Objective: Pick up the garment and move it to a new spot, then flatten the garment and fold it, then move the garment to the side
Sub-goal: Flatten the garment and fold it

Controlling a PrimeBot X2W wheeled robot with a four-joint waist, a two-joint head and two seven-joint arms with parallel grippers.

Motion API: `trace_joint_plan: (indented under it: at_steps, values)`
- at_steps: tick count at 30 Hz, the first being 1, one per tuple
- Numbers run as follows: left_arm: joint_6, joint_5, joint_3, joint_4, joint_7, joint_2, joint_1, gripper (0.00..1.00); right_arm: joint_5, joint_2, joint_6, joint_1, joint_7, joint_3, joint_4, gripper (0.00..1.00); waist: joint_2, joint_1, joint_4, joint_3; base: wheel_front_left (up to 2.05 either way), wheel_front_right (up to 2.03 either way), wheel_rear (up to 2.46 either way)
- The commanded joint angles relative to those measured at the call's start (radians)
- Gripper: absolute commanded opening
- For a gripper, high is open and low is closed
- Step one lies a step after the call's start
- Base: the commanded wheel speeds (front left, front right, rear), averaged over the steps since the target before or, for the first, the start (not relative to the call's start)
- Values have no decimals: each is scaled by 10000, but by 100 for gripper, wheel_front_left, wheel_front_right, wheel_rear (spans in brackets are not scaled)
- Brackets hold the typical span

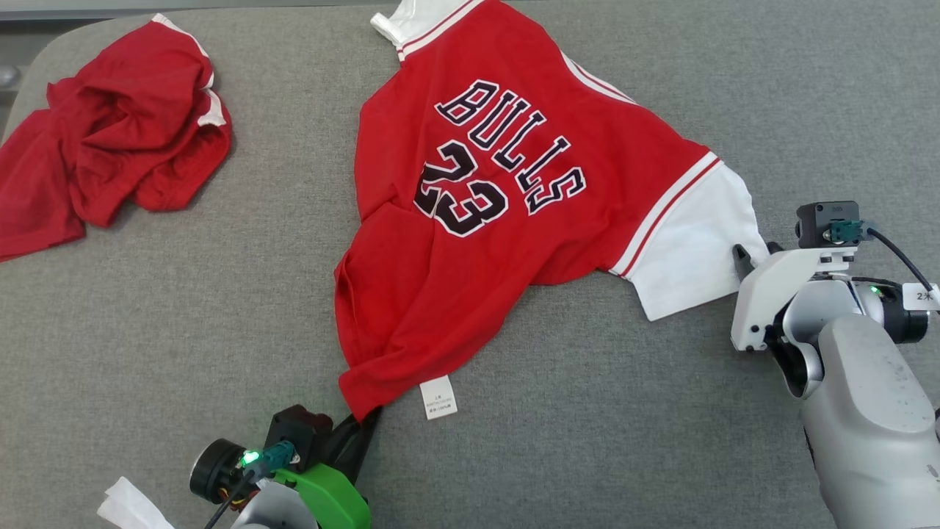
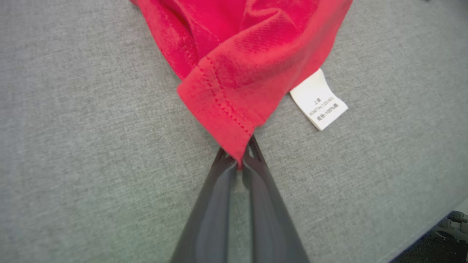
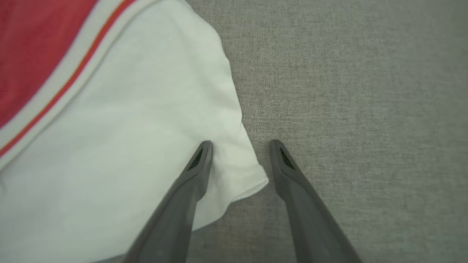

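- 2 garments lie on the grey surface [image 1: 220,308]: 1 red jersey [image 1: 455,294] in the middle, and 1 crumpled red garment [image 1: 125,139] well apart from it, at the far left corner.
- The jersey lies spread out but wrinkled, printed side up (the letters read "BULLS" over the number 23). It has 2 white sleeves: 1 near sleeve [image 1: 690,242] at the right, and 1 far sleeve [image 1: 396,18] cut off by the top edge of the head view.
- 1 white care label [image 1: 438,397] sticks out under the lower hem, near the pinched corner.
- 2 grippers are in view. The left gripper [image 2: 239,160] has its 2 fingers pressed together on the lowest corner of the red hem.
- The right gripper [image 3: 241,144] has its 2 fingers apart: 1 finger is over the near sleeve, 1 finger is over the bare surface, and the sleeve corner is between them. Whether they touch the cloth, I cannot tell.
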Motion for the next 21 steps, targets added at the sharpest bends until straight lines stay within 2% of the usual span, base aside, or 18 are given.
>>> trace_joint_plan:
  at_steps: [1,7,10,14,17,21]
  values:
    - [-26,-55,-88,143,-39,-39,-89,0,384,269,30,547,421,250,527,0,0,0,11,-68,0,0,0]
    - [-13,-244,-29,64,-359,69,43,0,2372,64,30,767,-8,267,-832,0,0,0,-16,-431,0,0,0]
    - [-13,-574,182,-600,-414,199,364,0,3637,-82,17,1028,-48,-46,-2019,0,0,0,-58,-713,0,0,0]
    - [-18,-1594,487,-2606,-149,541,966,0,5653,-188,17,1766,399,-648,-4249,0,0,0,-44,-1055,0,0,0]
    - [-21,-2359,844,-4774,155,1202,1337,0,7116,-179,17,2321,927,-1616,-6448,0,0,0,-45,-1239,0,0,0]
    - [119,-2914,1765,-7410,599,2082,1425,0,8625,248,18,2701,1727,-3059,-9366,0,0,0,-71,-1294,0,0,0]
